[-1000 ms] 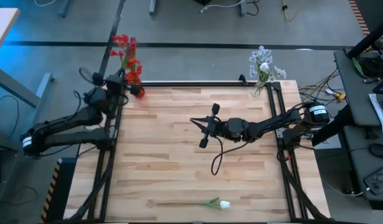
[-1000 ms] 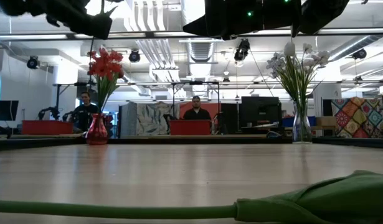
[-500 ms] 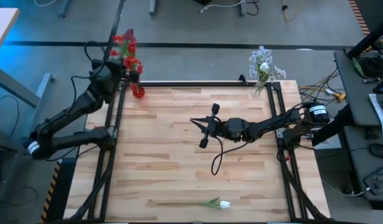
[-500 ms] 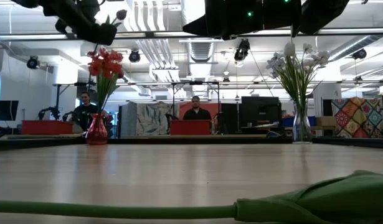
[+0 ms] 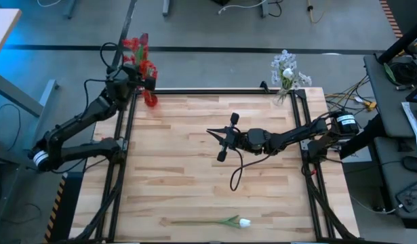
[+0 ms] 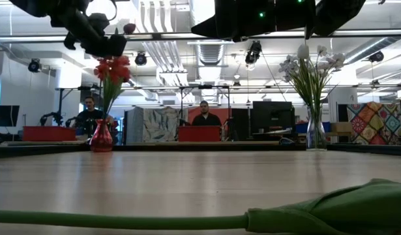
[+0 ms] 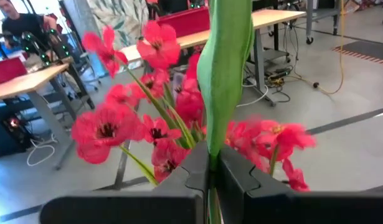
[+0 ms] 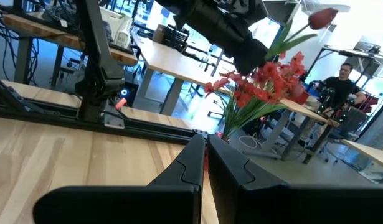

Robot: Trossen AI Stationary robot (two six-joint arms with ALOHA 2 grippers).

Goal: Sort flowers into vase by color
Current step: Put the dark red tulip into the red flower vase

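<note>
Nearest flower: I see a white tulip [image 5: 244, 222] lying flat on the table [image 5: 194, 169] by its near edge, stem pointing toward the left arm's side; its green leaf [image 6: 343, 209] fills the low view's foreground.
Right claw: my right claw [image 5: 220, 144] hangs over the middle of the table, fingers closed on nothing, well apart from every flower.
Left claw: my left claw [image 5: 142, 76] is raised at the far left corner, directly above the red vase [image 6: 101, 137]. Its fingers [image 7: 197, 168] are clamped on a green stem [image 7: 223, 68], and in the right wrist view a dark maroon bud [image 8: 322, 18] tops that stem, above the bunch.
Red group: the red flowers [image 6: 112, 68] stand upright in the red vase at the far left corner; the left claw sits just over their blooms.
Pale group: the pale blue-white sprays [image 6: 311, 68], with a white bud among them, stand in a clear vase [image 6: 315, 136] at the far right corner.
Beyond the table: I see two people [image 6: 205, 116] seated behind red bins [image 6: 200, 133].
</note>
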